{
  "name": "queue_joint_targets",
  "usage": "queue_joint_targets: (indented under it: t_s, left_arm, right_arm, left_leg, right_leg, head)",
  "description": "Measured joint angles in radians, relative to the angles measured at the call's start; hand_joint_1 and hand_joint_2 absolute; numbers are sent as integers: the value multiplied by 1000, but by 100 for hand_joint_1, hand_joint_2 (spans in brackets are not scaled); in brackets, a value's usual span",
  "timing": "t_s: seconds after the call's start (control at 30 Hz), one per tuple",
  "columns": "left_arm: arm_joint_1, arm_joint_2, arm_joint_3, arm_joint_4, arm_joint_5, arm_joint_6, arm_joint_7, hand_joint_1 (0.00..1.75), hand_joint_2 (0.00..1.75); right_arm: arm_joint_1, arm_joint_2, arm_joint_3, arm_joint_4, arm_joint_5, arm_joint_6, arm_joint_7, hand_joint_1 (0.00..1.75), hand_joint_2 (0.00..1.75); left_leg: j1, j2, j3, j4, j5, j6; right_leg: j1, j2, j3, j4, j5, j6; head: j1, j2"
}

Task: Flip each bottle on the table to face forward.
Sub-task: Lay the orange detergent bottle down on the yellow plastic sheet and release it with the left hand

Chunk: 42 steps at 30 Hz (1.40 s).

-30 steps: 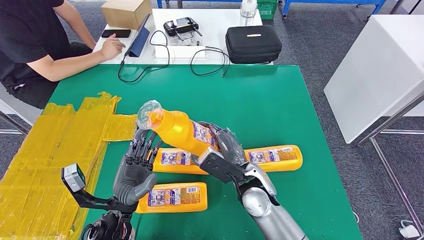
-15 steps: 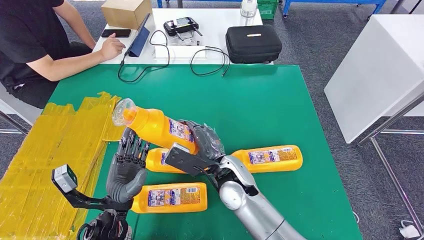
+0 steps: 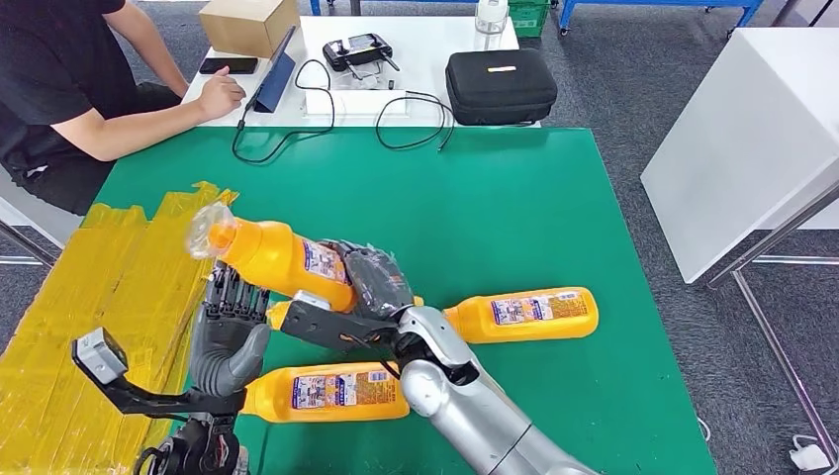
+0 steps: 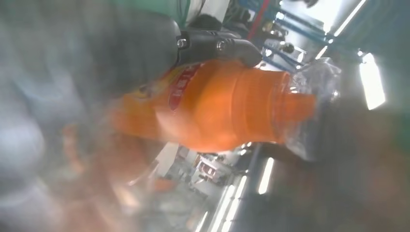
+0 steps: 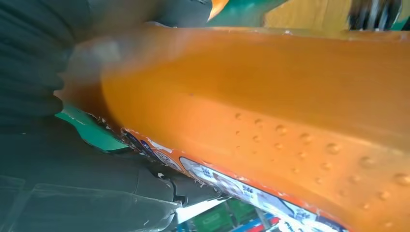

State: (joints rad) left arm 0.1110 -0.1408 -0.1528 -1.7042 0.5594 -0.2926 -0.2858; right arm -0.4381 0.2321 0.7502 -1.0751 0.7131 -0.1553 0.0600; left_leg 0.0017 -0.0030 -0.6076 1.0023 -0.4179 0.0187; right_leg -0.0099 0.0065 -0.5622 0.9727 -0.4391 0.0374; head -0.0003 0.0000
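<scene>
The right hand [image 3: 368, 279] is clenched around the lower body of an orange bottle [image 3: 280, 259], holding it off the table. The bottle lies tilted, its clear-wrapped cap [image 3: 206, 231] pointing to the far left and higher than its base, its label turned up. In the right wrist view the bottle's orange side [image 5: 270, 111] runs across the frame with the label strip along one edge and dark fingers [image 5: 145, 181] wrapped beneath it.

The left hand [image 3: 226, 332] is held nearly level just under the raised bottle's neck end, palm toward the bottle and fingers straight and apart, grasping nothing; whether its fingertips touch the bottle cannot be told. The blurred left wrist view shows the bottle [image 4: 227, 104] with its wrapped cap and the right hand's dark fingers [image 4: 212, 46] on it.

3 more orange bottles lie flat on the green table [image 3: 554, 198]. 1 lies at the near edge [image 3: 326, 391], label up, between the 2 arms. Another [image 3: 522, 314] lies to the right of the right hand, label up, cap toward the hand. The third [image 3: 280, 314] is mostly hidden beneath the right hand.

Yellow tape [image 3: 109, 287] covers the table's left side. At the far left a person [image 3: 69, 89] in a black shirt sits at a white table [image 3: 416, 59] bearing a cardboard box [image 3: 247, 25], a black case [image 3: 500, 86] and cables [image 3: 411, 114].
</scene>
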Motion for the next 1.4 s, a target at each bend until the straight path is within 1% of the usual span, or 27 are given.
queue_joint_targets:
  t_s: [0.2,0.33,0.6,0.63,0.73,0.77,1.07,1.4]
  left_arm:
    - [26,0,40,-39,0,18,5,0,175]
    - [43,0,59,-64,0,19,7,0,175]
    - [67,0,68,-95,-5,16,8,0,175]
    - [69,0,70,-98,-6,15,9,3,175]
    - [76,0,74,-104,0,2,16,134,175]
    - [78,0,75,-106,4,-6,19,175,175]
    - [80,4,78,-110,19,-31,23,175,175]
    - [97,9,80,-110,18,-85,14,175,175]
  right_arm:
    - [1,6,106,-5,36,26,-2,175,175]
    - [-5,-8,165,-32,34,45,2,175,175]
    - [-9,-38,217,-82,32,53,17,175,175]
    - [-11,-41,223,-87,33,55,20,175,175]
    - [-19,-47,236,-101,32,62,30,175,175]
    - [-21,-49,239,-104,30,64,32,175,175]
    - [-25,-50,244,-110,17,69,36,175,175]
    - [9,-62,228,-138,24,71,31,175,175]
  left_leg:
    - [0,0,-1,0,0,0]
    - [0,0,-1,0,0,0]
    - [0,0,-1,0,0,0]
    - [0,0,-1,0,0,0]
    - [0,0,-1,0,0,0]
    - [0,0,-1,0,0,0]
    - [0,0,-1,0,0,0]
    - [0,0,-1,0,0,0]
  right_leg:
    - [0,0,-1,0,0,0]
    - [0,0,-1,0,0,0]
    - [-1,0,-1,0,0,0]
    - [0,0,-1,0,0,0]
    - [0,0,-1,0,0,0]
    - [0,0,-1,0,0,0]
    - [0,0,-1,0,0,0]
    - [0,0,-1,0,0,0]
  head:
    - [0,0]
    - [0,0]
    - [0,0]
    - [0,0]
    - [0,0]
    - [0,0]
    - [0,0]
    - [0,0]
